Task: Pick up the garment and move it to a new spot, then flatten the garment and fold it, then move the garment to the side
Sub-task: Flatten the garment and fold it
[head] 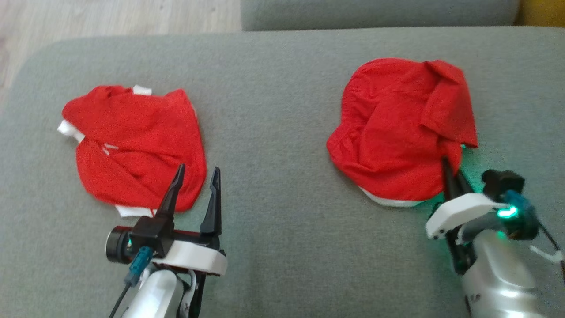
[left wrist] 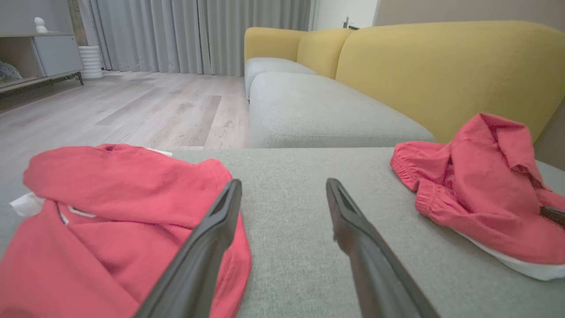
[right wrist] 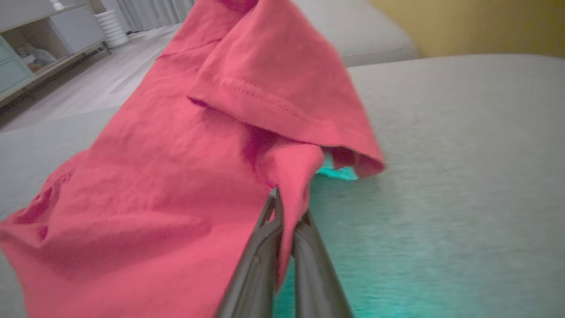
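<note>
a: head view: two red garments on the grey sofa cushion (head: pixel 273 110). right gripper (head: pixel 448 167) has its fingers pinching the near right edge of the right garment (head: pixel 397 132). reads as the flattening step.
b: left arm?
a: left wrist view: left gripper (left wrist: pixel 282 185) has its fingers spread, holding nothing, by the left garment (left wrist: pixel 110 198).
b: cloth?
a: right wrist view: thin and limp, stitched hem, crumpled heap. next move needs a short pull to the right, then a release. it will likely lie flatter.
</note>
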Motion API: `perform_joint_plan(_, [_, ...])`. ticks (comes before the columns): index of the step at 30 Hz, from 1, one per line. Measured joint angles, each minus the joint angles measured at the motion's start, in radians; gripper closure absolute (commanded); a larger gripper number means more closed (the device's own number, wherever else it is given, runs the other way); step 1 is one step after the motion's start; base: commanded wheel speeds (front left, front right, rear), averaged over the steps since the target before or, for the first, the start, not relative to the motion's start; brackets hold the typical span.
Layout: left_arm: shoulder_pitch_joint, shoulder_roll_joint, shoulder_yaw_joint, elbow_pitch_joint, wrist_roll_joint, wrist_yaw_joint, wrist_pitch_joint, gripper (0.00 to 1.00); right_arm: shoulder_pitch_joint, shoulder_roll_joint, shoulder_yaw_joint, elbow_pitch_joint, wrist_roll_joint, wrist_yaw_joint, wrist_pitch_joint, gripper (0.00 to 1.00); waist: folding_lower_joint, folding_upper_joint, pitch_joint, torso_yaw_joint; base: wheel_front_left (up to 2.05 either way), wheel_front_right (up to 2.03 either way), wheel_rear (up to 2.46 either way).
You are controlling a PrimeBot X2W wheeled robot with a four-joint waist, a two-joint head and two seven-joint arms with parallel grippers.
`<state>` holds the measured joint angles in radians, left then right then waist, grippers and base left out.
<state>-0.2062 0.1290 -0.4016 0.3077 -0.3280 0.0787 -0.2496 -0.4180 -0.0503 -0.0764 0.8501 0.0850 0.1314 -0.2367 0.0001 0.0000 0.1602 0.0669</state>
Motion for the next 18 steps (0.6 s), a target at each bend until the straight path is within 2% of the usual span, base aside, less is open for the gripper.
perform_joint_plan(5, [0.004,-0.008,0.002,-0.004,-0.002,0.000,0.000,0.00,0.030,0.001,-0.140,-0.115,-0.154,0.000,0.000,1.00,-0.0001,0.0000,-0.041,-0.032,0.00,0.00,0.00])
perform_joint_plan(10, [0.014,-0.015,0.001,-0.005,-0.002,0.000,-0.003,0.00,0.113,0.002,-0.256,-0.294,-0.299,0.000,0.089,1.00,-0.0002,0.0000,-0.081,-0.052,0.00,0.00,0.00])
perform_joint_plan(13, [0.026,-0.016,0.002,-0.006,-0.002,0.000,-0.003,0.00,0.143,0.002,-0.287,-0.411,-0.363,0.000,0.159,1.00,-0.0002,0.0000,-0.097,-0.051,0.00,0.00,0.00])
perform_joint_plan(18, [0.045,-0.020,0.003,-0.009,-0.002,0.000,-0.003,0.00,0.153,0.003,-0.299,-0.510,-0.421,0.000,0.244,1.00,-0.0002,0.0000,-0.096,-0.039,0.00,0.00,0.00])
